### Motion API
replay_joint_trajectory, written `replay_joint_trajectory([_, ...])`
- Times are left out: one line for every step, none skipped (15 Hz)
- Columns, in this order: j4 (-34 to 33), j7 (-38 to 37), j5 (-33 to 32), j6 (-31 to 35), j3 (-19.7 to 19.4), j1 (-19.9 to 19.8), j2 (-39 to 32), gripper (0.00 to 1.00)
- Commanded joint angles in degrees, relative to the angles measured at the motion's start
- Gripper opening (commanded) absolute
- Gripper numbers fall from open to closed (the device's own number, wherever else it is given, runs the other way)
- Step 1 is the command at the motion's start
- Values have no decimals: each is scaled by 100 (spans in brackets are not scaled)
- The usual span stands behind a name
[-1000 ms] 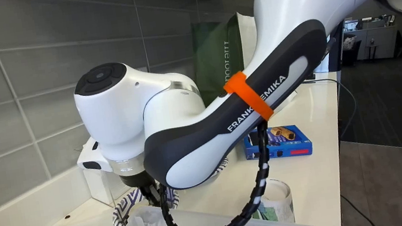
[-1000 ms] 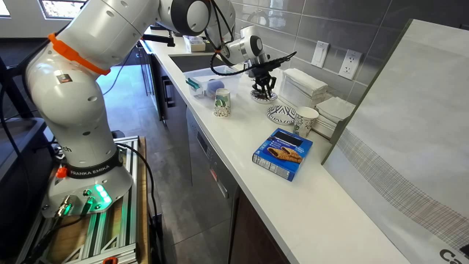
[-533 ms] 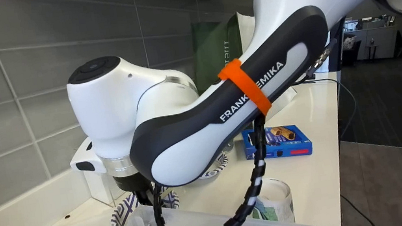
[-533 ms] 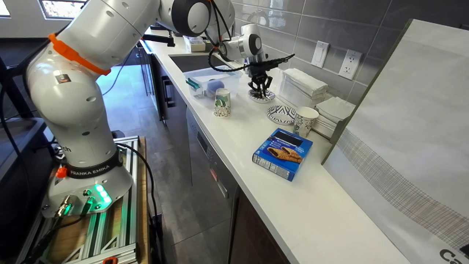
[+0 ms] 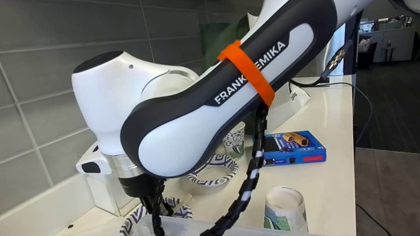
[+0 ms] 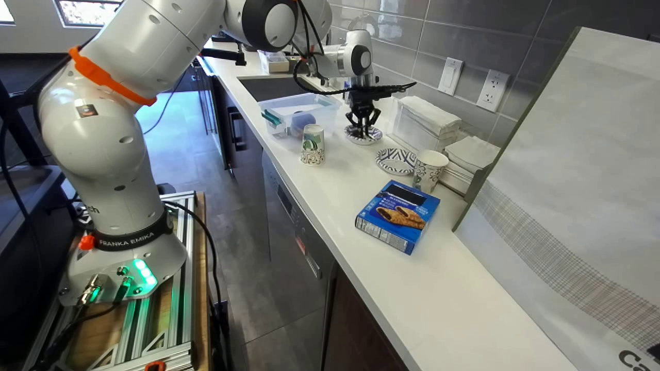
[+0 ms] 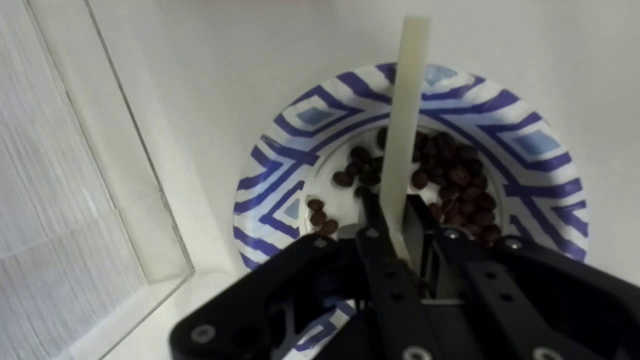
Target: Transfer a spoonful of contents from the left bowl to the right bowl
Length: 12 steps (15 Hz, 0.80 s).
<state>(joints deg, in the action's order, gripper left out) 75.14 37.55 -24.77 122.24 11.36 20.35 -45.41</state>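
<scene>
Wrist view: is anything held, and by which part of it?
Yes: a pale handle, likely the spoon's, pinched between the fingers away from its free end; its other end is hidden.

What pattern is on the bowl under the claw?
White bowl with purple-blue zigzags and light blue patches, clearest in the wrist view.

Wrist view: dim, soft, hand (image 7: 394, 210) near-black. In an exterior view: window (image 6: 88, 13) blown out, floor (image 6: 175, 123) glaring blue-white, glare patches on wall tiles (image 6: 394, 31), base LEDs (image 6: 145, 273) glowing green.
</scene>
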Motion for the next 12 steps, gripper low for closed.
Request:
replay_joint_trajectory([-43, 284, 537, -288, 214, -226, 54, 4])
replay_joint_trajectory([-21, 298, 634, -293, 226, -271, 87, 4])
replay_joint_trajectory([-10, 286, 705, -280, 224, -301, 106, 4])
replay_joint_trajectory([25, 331, 852, -201, 286, -391, 138, 4])
replay_joint_trajectory([43, 344, 934, -161, 301, -435, 161, 4])
replay_joint_trajectory([75, 332, 1023, -152, 308, -487, 208, 4])
replay_joint_trajectory([95, 322, 1103, -156, 319, -529, 242, 4])
replay_joint_trajectory([210, 288, 1156, -85, 368, -621, 328, 4])
replay_joint_trajectory([250, 276, 1215, -56, 383, -666, 372, 4])
replay_joint_trajectory([339, 272, 1271, -27, 414, -721, 459, 4])
replay_joint_trajectory([416, 260, 1309, 6, 436, -766, 530, 4])
replay_joint_trajectory([520, 241, 1344, 35, 465, -813, 627, 4])
